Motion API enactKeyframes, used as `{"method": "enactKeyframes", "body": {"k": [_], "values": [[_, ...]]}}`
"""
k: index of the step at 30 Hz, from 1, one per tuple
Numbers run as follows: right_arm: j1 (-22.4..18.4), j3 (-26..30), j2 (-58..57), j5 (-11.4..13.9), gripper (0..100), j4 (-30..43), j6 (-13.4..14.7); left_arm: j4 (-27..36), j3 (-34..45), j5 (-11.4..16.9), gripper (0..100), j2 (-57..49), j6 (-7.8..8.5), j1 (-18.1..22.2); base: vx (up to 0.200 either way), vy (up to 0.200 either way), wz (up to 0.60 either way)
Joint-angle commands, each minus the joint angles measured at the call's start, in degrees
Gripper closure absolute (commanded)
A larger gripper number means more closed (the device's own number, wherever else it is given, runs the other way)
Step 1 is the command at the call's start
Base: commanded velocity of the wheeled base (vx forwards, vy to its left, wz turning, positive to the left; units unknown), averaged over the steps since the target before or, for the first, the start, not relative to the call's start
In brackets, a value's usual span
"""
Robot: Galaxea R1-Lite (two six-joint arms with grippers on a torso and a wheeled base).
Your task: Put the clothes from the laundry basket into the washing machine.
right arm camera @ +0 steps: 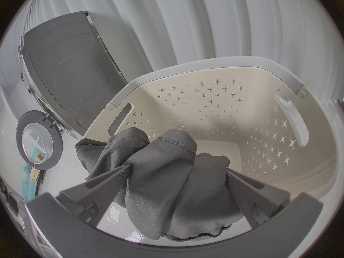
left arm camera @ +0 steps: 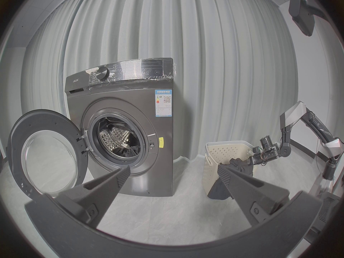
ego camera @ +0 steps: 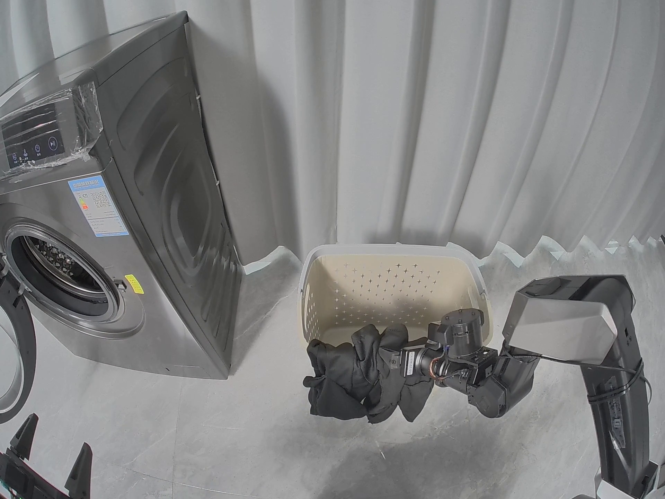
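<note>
Clothes (ego camera: 360, 375): one dark grey bundle, not yet gripped, btw the open fingers of your right gripper (right arm camera: 175, 169), hanging over the near rim of the laundry basket (ego camera: 388, 251), loose ends drooping outside it. Basket floor looks bare otherwise. Washing machine (ego camera: 159, 195) stands to the left, well apart, door (left arm camera: 43, 151) swung wide, drum (left arm camera: 116, 138) exposed. Left gripper (ego camera: 57, 445) sits near left, fingers apart, holding nothing. Advice: close on the cloth, lift until the drooping ends clear the rim, carry left w/ grip firm, aim low for the drum mouth & push well in before release, so nothing trails on the seal.
</note>
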State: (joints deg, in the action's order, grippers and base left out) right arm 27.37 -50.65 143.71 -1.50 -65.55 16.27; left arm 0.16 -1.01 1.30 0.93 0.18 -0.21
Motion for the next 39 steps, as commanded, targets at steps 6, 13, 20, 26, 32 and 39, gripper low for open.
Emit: {"method": "enactKeyframes", "body": {"k": [6, 13, 20, 26, 32, 39], "values": [[0.14, 0.03, -0.01, 0.01, 100, -1.6, 0.07, 0.02, 0.92, -0.07, 0, -0.93, -0.01, 0.03, 0.0, 0.0, 0.0], [-0.21, 0.55, -1.51, -0.08, 100, -1.95, 0.78, 0.02, 0.92, -0.07, 0, -0.93, -0.01, 0.03, 0.0, 0.0, 0.0], [-1.26, 4.07, -6.78, -0.08, 100, -2.57, 1.57, 0.02, 0.92, -0.07, 0, -0.93, -0.01, 0.03, 0.0, 0.0, 0.0], [-2.58, 7.41, -11.7, 0.44, 100, -3.71, 2.01, 0.02, 0.92, -0.07, 0, -0.93, -0.01, 0.03, 0.0, 0.0, 0.0], [-2.14, 9.43, -16.36, 0.27, 100, -6.61, 2.89, 0.02, 0.92, -0.07, 0, -0.93, -0.01, 0.03, 0.0, 0.0, 0.0], [-1.09, 14.88, -31.13, -0.08, 100, -8.37, 2.27, 0.02, 0.92, -0.07, 0, -0.93, -0.01, 0.03, 0.0, 0.0, 0.0]]}}
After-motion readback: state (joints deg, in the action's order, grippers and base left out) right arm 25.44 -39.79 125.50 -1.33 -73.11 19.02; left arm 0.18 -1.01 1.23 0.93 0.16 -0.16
